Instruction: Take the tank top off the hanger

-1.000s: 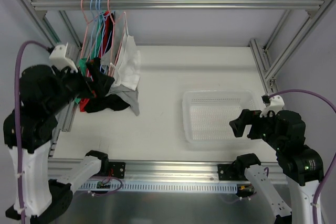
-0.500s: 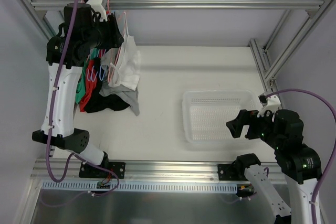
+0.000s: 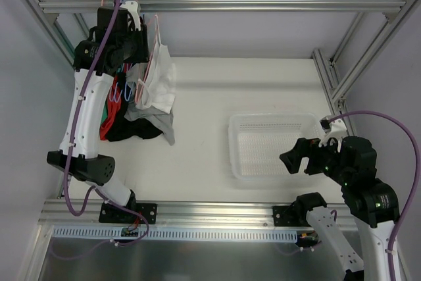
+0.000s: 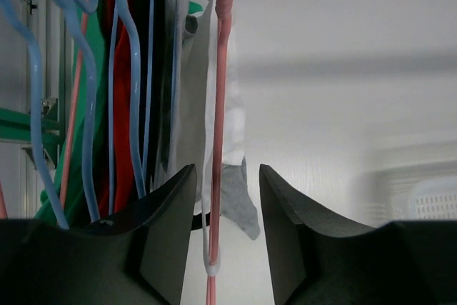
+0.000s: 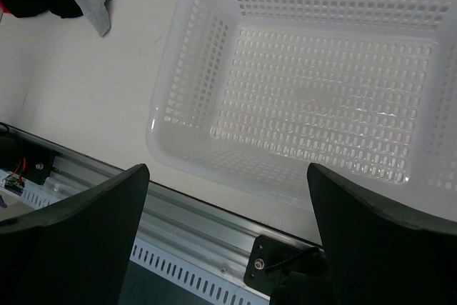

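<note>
Between the pads of the left gripper (image 4: 226,173): jaws spread, gripping nothing, straddling the wire of the pink hanger (image 4: 218,91) with no visible contact on either side. Positioned high at the rail (image 3: 230,4), at 11 o'clock of the table (image 3: 263,83), so as to meet the hanger near its neck, above the cloth. Judged as the approach step: lined up for a pinch, not yet closed.

Just behind that wire: white tank top (image 3: 161,78), hanging from the pink hanger as the outermost item on the rack, hence reachable without disturbing the rest. Not yet removed.

Toward 9 o'clock in the wrist view: blue hangers (image 4: 34,105) with red, green and black garments, packed close. Risk of catching a neighbouring wire if closed off-centre.

Toward 6 o'clock: grey garment (image 4: 235,201), lower part resting on the table.

At 4 o'clock of the table: right gripper (image 5: 227,176), fingers wide apart, empty, hovering over the near rim of the basket (image 5: 187,69). Stationed well apart from the rack, presumably on standby and leaving the left arm room. Basket set within easy reach of the right arm, a likely drop point.

Next move, as judged: close centrally on the wire, lift the hook off the rail, then work the straps free.
</note>
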`<act>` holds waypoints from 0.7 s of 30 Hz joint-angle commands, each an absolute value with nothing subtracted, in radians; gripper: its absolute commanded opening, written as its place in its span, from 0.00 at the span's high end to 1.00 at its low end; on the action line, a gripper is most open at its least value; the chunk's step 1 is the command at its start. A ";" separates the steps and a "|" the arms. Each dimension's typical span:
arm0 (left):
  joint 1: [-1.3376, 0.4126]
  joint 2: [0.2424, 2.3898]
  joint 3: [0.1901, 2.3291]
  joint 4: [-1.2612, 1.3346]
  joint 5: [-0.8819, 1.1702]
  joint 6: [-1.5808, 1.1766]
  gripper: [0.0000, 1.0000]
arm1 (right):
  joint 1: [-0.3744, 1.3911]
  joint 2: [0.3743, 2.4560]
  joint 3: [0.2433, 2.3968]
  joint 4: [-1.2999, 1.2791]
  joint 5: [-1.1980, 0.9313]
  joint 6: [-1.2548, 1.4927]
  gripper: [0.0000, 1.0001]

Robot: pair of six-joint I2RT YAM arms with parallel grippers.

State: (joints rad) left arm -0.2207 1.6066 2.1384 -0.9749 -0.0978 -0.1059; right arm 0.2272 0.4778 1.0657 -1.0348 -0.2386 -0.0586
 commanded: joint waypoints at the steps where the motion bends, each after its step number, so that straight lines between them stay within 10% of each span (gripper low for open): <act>1: -0.213 1.631 2.134 -0.942 -0.107 -0.072 0.60 | 0.232 0.480 1.055 -0.991 -0.272 -0.046 0.00; 9: -0.213 1.669 2.186 -0.934 -0.081 -0.087 1.00 | 0.232 0.469 1.049 -0.989 -0.279 -0.034 0.01; 21: -0.276 1.618 2.296 -0.905 -0.020 -0.097 1.00 | 0.232 0.469 1.040 -0.980 -0.282 -0.026 0.00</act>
